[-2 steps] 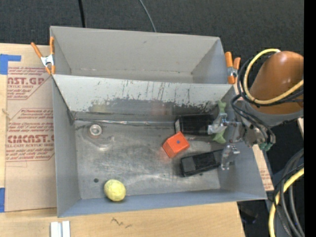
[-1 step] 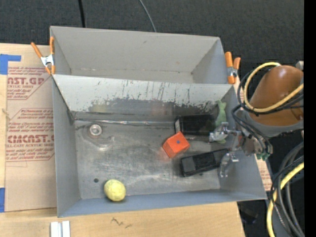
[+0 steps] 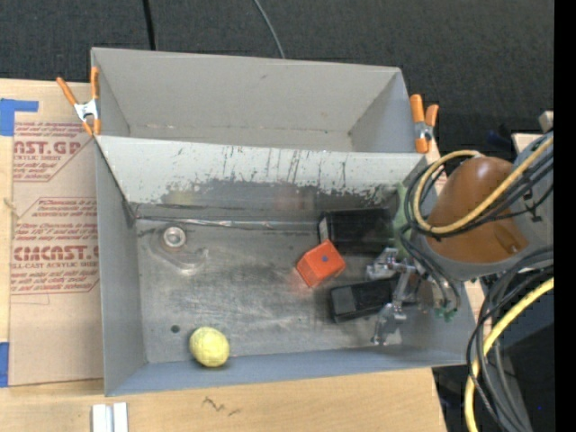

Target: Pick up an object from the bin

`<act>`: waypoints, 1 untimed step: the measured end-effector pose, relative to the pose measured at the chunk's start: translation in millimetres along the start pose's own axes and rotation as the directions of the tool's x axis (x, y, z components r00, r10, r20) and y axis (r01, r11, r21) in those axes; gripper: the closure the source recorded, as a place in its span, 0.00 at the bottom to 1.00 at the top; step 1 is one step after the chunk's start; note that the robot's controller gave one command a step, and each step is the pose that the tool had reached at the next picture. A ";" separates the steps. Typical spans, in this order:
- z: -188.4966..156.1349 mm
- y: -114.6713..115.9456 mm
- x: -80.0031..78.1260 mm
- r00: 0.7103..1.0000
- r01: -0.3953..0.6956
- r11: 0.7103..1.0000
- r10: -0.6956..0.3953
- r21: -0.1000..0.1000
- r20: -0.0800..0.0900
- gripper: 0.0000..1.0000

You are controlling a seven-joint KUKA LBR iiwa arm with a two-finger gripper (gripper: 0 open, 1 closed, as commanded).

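Grey metal bin (image 3: 243, 300), floor scuffed and streaked, far wall sloped and pale; we list its contents from the right side outward.

Item 1. Black block (image 3: 351, 302), flat and oblong, matt, lying on the floor at the near right of the bin. The gripper (image 3: 391, 310) stands at its right end, touching or just beside it; we cannot tell which, nor whether the claw is released or clenched. We judge the block to be rigid plastic or rubber, light, not fragile, with little slip on its dull faces. We would take it across the short width, on the two long flat sides, near the middle so it does not swing.

Item 2. Orange cube (image 3: 319, 265), small, tilted on an edge, just left and far of the block. Looks like hard, smooth plastic with crisp corners.

Item 3. Second black object (image 3: 358, 227), boxy, darker, against the far wall. Material unclear.

Item 4. Clear round piece (image 3: 174, 237), glassy, ring-like, far left. Possibly slippery.

Item 5. Yellow ball (image 3: 210, 346), fuzzy-looking, near left corner, well apart from the rest. We judge it soft and apt to roll.
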State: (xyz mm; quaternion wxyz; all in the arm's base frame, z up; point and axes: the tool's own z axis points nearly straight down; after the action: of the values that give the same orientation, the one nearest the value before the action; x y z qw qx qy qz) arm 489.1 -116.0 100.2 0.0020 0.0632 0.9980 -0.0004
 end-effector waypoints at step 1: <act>21.5 -2.4 -18.4 1.000 -0.025 1.000 0.025 -0.012 -0.015 1.00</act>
State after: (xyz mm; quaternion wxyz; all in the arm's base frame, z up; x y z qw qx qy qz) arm 507.2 -120.8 78.7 -0.0050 0.0755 0.9971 0.0061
